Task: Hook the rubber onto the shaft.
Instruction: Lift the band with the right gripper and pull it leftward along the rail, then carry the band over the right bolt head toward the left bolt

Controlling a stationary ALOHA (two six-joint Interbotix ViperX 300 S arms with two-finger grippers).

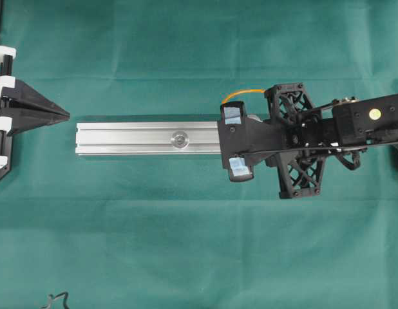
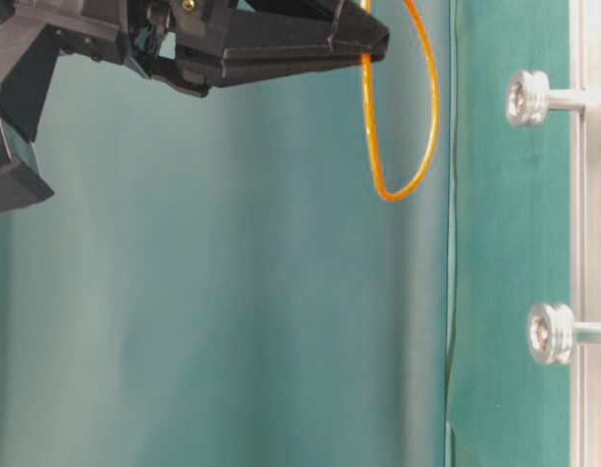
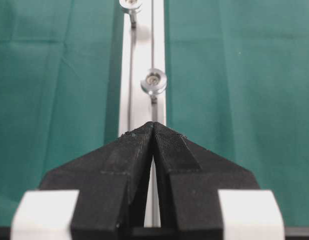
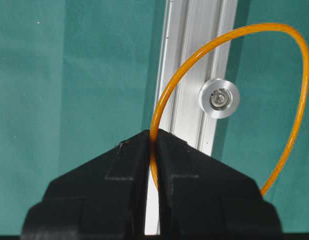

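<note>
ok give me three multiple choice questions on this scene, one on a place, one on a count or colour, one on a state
1. Where does the rubber sit?
A. pinched in the right gripper
B. lying flat on the cloth
C. stretched between both shafts

2. How many round-headed shafts stand on the rail in the left wrist view?
A. one
B. two
C. four

3. How do the left gripper's jaws stand?
A. wide open
B. shut on the rubber
C. shut, holding nothing

Answers:
1. A, the right wrist view shows the orange loop clamped between the black fingertips, its free part arching over a shaft without resting on it.
2. B, a near shaft and a far shaft show there.
3. C, the tips meet with nothing between them.
</note>
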